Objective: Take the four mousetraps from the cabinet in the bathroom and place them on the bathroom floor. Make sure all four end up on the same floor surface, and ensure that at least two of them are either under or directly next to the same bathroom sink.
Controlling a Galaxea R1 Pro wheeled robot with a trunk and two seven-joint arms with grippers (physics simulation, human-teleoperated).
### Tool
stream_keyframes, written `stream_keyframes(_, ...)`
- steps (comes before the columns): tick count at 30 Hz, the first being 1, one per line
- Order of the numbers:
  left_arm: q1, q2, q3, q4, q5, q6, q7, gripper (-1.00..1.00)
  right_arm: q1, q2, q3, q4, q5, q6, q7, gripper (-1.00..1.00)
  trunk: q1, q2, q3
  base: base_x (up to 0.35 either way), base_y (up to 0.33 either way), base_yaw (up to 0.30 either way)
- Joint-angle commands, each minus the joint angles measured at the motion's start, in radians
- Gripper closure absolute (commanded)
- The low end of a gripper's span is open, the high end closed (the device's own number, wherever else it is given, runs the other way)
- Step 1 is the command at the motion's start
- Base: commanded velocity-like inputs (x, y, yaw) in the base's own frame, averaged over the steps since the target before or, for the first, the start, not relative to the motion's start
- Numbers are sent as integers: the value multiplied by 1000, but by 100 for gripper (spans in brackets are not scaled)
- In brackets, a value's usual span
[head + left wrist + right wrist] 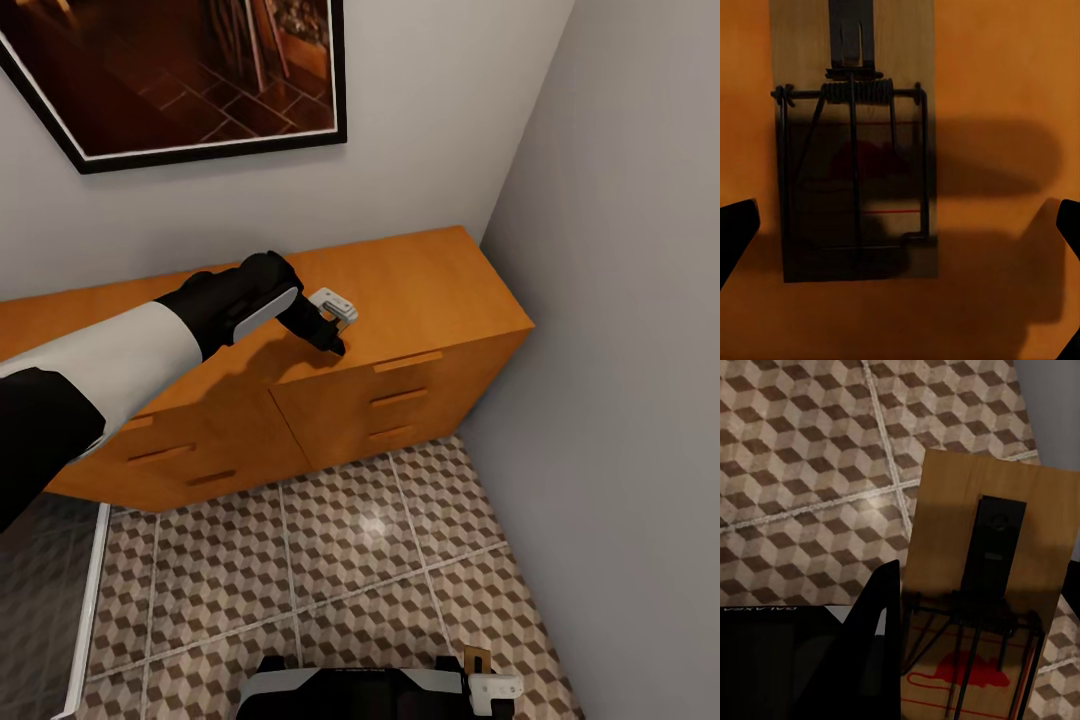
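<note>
A mousetrap [855, 150], a wooden board with dark wire and a red spot, lies flat on the orange-brown cabinet [440, 290]. My left gripper [333, 340] hovers just above it, open; its dark fingertips [735, 236] stand wide on either side of the trap and the trap sits off-centre toward one finger. Low at my right side, my right gripper [490, 686] is shut on a second mousetrap [990, 555], with one dark finger [881, 611] against the board's edge. That trap [476, 659] hangs above the cube-patterned bathroom floor [350, 560].
The cabinet fills the corner under a framed picture [180, 80], with a grey wall [620, 350] close on the right. Its drawers [400, 398] are shut. A glass panel with a white frame [85, 600] runs along the left. My base [350, 690] stands on the tiles.
</note>
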Motion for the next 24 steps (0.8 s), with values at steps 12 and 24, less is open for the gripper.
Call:
stream_keyframes(12,21,2,-6,-5,-4,-2,-6,100,-1,0,9,1,-6,-2,-4,100,1,-1,-3,0,0,0)
stream_keyframes(24,22,1,-5,-3,-6,-2,-6,100,-1,1,9,1,-6,-2,-4,100,1,-1,-3,0,0,0)
